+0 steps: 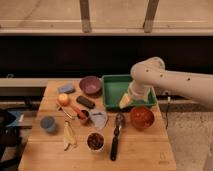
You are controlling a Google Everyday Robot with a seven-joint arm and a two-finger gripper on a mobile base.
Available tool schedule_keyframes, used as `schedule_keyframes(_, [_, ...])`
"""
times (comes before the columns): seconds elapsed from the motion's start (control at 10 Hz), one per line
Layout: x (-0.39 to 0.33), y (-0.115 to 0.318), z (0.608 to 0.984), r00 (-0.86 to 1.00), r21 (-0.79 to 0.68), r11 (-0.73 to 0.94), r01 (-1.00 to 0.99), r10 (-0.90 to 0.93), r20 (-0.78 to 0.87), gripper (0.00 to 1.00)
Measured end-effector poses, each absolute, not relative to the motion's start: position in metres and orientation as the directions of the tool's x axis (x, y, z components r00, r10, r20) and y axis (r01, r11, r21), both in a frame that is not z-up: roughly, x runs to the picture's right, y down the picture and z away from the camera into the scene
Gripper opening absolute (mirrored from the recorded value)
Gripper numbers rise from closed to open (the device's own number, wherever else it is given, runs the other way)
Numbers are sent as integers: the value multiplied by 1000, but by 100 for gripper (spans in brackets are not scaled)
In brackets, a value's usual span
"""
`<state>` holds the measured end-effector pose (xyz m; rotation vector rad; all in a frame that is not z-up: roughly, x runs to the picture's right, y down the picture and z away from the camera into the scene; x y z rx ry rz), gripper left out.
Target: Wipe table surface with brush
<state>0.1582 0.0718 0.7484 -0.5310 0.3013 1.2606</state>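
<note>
Brush [116, 139] is found lying flat on the table surface [145, 150], near the front edge. Its rounded head is pointed toward the green tray [106, 92] and its black handle is run back toward the table's near side. The head is placed just beside the orange bowl [142, 117], and a small white cup [95, 141] is set close to the handle's left. The gripper [126, 101] is held above the tray's front rim, near the brush head but apart from it. Whether it is spread or closed cannot be told.

The brush is judged to be light and stiff along its handle, with a softer, yielding head. The handle is slim and probably smooth, so it may be rolled or twisted if it is pinched off-centre. A hold is best taken on the middle of the handle, across its width, where bare wood is left on both sides. The head end is better avoided, since it is crowded by the bowl. Because the handle lies low on the wood, a close descent to the table is called for.
</note>
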Motion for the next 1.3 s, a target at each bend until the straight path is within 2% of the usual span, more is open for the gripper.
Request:
schedule_keyframes(0.4, [154,76,752,293,-229,200,-953,809,-509,80])
schedule_keyframes(1.3, [77,142,751,387,-334,228,-914,736,-556,80])
